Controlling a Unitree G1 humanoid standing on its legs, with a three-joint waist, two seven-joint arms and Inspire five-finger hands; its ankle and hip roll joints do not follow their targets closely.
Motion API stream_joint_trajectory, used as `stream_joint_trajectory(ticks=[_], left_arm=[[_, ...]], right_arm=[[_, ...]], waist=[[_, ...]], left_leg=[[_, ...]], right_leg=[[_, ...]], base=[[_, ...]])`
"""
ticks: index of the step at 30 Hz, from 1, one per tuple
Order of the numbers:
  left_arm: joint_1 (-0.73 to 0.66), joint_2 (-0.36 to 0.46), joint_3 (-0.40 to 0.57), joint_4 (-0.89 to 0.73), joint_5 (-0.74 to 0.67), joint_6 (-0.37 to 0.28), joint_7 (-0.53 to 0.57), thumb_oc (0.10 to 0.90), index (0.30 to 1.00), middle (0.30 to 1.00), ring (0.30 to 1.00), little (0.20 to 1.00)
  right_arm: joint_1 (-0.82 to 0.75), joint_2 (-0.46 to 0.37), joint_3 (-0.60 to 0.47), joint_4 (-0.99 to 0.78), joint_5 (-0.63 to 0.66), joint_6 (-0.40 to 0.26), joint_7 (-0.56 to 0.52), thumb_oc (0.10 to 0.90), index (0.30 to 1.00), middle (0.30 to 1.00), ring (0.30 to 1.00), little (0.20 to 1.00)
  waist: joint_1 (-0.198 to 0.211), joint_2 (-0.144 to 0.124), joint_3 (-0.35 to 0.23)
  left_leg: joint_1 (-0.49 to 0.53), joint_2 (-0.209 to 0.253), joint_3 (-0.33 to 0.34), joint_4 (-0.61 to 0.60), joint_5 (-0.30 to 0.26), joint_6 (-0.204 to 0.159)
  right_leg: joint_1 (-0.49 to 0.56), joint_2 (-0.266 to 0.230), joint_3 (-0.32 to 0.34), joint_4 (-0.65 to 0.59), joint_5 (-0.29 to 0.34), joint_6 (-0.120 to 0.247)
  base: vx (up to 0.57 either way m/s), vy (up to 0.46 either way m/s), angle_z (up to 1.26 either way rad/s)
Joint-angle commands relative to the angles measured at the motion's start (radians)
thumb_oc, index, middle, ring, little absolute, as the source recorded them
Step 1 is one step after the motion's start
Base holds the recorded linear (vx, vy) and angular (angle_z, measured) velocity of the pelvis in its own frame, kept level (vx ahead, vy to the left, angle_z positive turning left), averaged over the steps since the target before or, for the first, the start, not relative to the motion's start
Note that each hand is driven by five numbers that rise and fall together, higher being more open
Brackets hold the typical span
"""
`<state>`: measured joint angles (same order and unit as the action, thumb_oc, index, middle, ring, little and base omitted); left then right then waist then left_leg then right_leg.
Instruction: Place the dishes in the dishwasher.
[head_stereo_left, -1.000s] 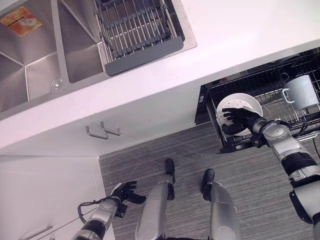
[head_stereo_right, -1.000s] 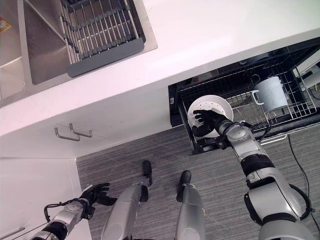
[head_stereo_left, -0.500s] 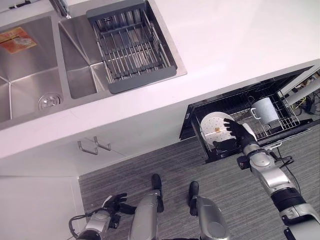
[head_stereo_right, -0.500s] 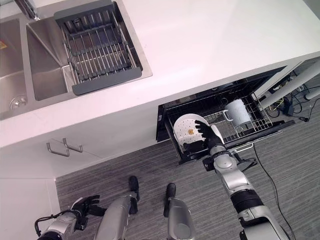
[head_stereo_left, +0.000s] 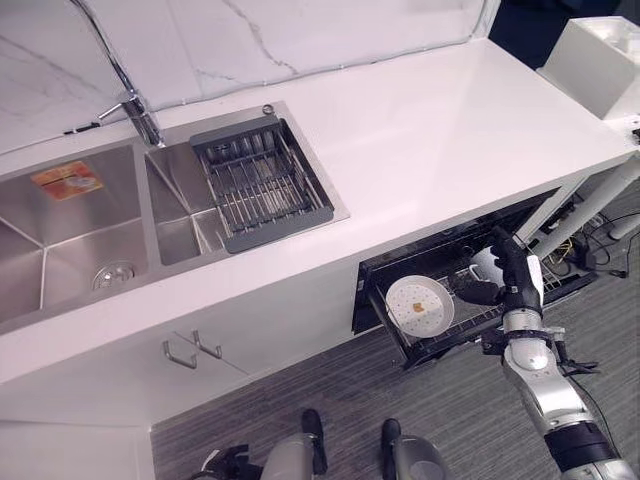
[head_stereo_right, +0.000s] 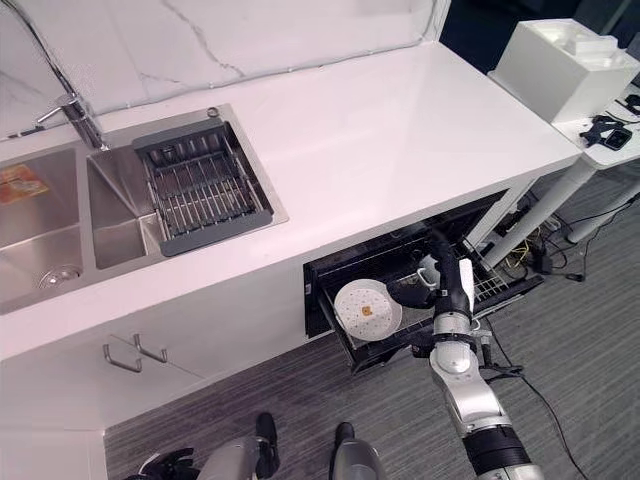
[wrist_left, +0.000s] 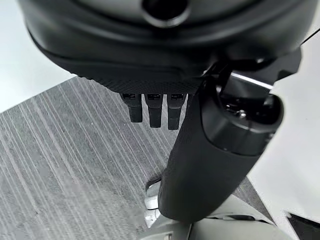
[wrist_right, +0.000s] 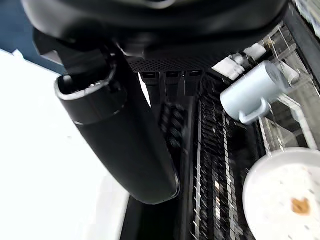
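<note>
White plate (head_stereo_left: 420, 305) at rack's (head_stereo_left: 470, 322) front edge

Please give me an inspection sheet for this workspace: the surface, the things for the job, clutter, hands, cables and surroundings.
Surface: white countertop, bare where it shows.
Job's things: white plate stands in the pulled-out dishwasher rack; white mug sits in the same rack, farther along.
Clutter: sticker in the left sink basin; grey drying rack over the right basin.
Hands: right hand open above the rack, apart from the plate; left hand open, low over the floor.
Cables: several lie on the floor past the counter's end.
Surroundings: faucet, marble backsplash, cabinet handles, white box.
</note>
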<state>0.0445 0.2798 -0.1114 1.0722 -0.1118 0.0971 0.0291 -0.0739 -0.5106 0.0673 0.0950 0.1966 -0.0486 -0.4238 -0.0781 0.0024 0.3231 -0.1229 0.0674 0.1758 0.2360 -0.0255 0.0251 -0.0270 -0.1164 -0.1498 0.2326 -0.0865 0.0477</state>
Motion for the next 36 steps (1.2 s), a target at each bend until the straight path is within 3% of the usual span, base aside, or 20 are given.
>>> stream_joint_trajectory(ticks=[1, 9, 11, 18, 20, 22, 24, 26, 29, 30, 36], left_arm=[[0.031, -0.011, 0.001, 0.002, -0.002, -0.032, 0.015, 0.800, 0.900, 0.900, 0.900, 0.900], [0.069, -0.031, 0.029, 0.048, -0.040, -0.072, 0.015, 0.800, 0.900, 0.900, 0.900, 0.900], [0.073, -0.030, 0.025, 0.059, -0.056, -0.089, 0.012, 0.800, 0.900, 0.900, 0.900, 0.900], [0.044, -0.018, 0.000, 0.055, -0.118, -0.094, 0.010, 0.800, 0.900, 0.900, 0.900, 0.900], [0.034, -0.015, -0.014, 0.059, -0.136, -0.096, 0.014, 0.800, 0.900, 0.900, 0.900, 0.900], [0.014, -0.012, -0.040, 0.071, -0.157, -0.101, 0.018, 0.800, 0.900, 0.900, 0.900, 0.900], [0.007, -0.012, -0.056, 0.080, -0.174, -0.104, 0.020, 0.800, 0.900, 0.900, 0.900, 0.900], [-0.009, -0.017, -0.080, 0.093, -0.197, -0.102, 0.029, 0.800, 0.900, 0.900, 0.900, 0.900], [-0.016, -0.023, -0.098, 0.109, -0.198, -0.104, 0.028, 0.800, 0.900, 0.900, 0.900, 0.900], [-0.016, -0.025, -0.104, 0.111, -0.196, -0.101, 0.026, 0.800, 0.900, 0.900, 0.900, 0.900], [-0.015, -0.032, -0.122, 0.124, -0.193, -0.093, 0.023, 0.800, 0.900, 0.900, 0.900, 0.900]], right_arm=[[-0.057, -0.056, -0.108, -0.113, -0.056, -0.189, -0.109, 0.800, 0.900, 0.900, 0.900, 0.900], [0.094, -0.042, -0.290, -0.081, -0.079, -0.363, -0.402, 0.800, 0.900, 0.900, 0.900, 0.900], [0.123, -0.021, -0.339, -0.036, -0.018, -0.416, -0.454, 0.800, 0.900, 0.900, 0.900, 0.900], [0.133, 0.008, -0.408, 0.102, 0.129, -0.497, -0.506, 0.800, 0.900, 0.900, 0.900, 0.900], [0.124, 0.021, -0.413, 0.149, 0.231, -0.520, -0.482, 0.800, 0.900, 0.900, 0.900, 0.900], [0.100, 0.056, -0.413, 0.270, 0.460, -0.558, -0.367, 0.800, 0.900, 0.900, 0.900, 0.900], [0.079, 0.071, -0.404, 0.336, 0.567, -0.544, -0.296, 0.800, 0.900, 0.900, 0.900, 0.900], [0.027, 0.102, -0.369, 0.469, 0.766, -0.482, -0.155, 0.800, 0.900, 0.900, 0.900, 0.900], [-0.021, 0.144, -0.325, 0.572, 0.948, -0.426, 0.022, 0.800, 0.900, 0.900, 0.900, 0.900], [-0.042, 0.159, -0.305, 0.589, 1.039, -0.381, 0.110, 0.800, 0.900, 0.900, 0.900, 0.900], [-0.103, 0.186, -0.248, 0.639, 1.218, -0.246, 0.251, 0.800, 0.900, 0.900, 0.900, 0.900]], waist=[[-0.024, 0.015, -0.032], [-0.068, 0.015, -0.028], [-0.079, 0.018, -0.025], [-0.076, 0.027, -0.001], [-0.071, 0.030, 0.007], [-0.063, 0.040, 0.023], [-0.057, 0.045, 0.030], [-0.040, 0.054, 0.042], [-0.024, 0.066, 0.049], [-0.020, 0.074, 0.052], [-0.006, 0.104, 0.052]], left_leg=[[0.048, 0.050, -0.032, 0.064, -0.170, -0.019], [0.069, 0.052, -0.016, 0.064, -0.184, -0.015], [0.071, 0.052, -0.015, 0.064, -0.184, -0.015], [0.055, 0.038, -0.025, 0.064, -0.175, -0.011], [0.049, 0.035, -0.028, 0.064, -0.171, -0.011], [0.044, 0.027, -0.035, 0.064, -0.161, -0.013], [0.045, 0.023, -0.038, 0.064, -0.156, -0.015], [0.043, 0.013, -0.045, 0.064, -0.142, -0.018], [0.048, 0.007, -0.056, 0.064, -0.134, -0.019], [0.050, 0.004, -0.060, 0.064, -0.130, -0.020], [0.051, -0.010, -0.070, 0.064, -0.126, -0.019]], right_leg=[[-0.006, 0.022, 0.034, 0.067, -0.107, 0.012], [0.003, 0.036, 0.033, 0.067, -0.121, -0.003], [0.005, 0.042, 0.028, 0.067, -0.123, -0.010], [-0.023, 0.040, 0.006, 0.111, -0.143, -0.029], [-0.029, 0.038, -0.002, 0.120, -0.148, -0.034], [-0.035, 0.037, -0.016, 0.141, -0.158, -0.048], [-0.034, 0.035, -0.023, 0.151, -0.164, -0.055], [-0.035, 0.031, -0.035, 0.176, -0.176, -0.070], [-0.030, 0.028, -0.045, 0.187, -0.180, -0.076], [-0.030, 0.026, -0.049, 0.193, -0.181, -0.078], [-0.038, 0.018, -0.060, 0.215, -0.191, -0.076]], base=[[0.02, 0.025, -0.04], [0.02, 0.009, -0.04], [0.03, 0.009, -0.04], [-0.01, -0.007, -0.01], [-0.08, -0.032, 0.01], [-0.06, -0.024, 0.08], [-0.01, -0.009, 0.19], [0.00, 0.000, 0.16], [0.05, 0.018, 0.19], [0.07, 0.053, 0.26], [0.06, 0.066, 0.15]])
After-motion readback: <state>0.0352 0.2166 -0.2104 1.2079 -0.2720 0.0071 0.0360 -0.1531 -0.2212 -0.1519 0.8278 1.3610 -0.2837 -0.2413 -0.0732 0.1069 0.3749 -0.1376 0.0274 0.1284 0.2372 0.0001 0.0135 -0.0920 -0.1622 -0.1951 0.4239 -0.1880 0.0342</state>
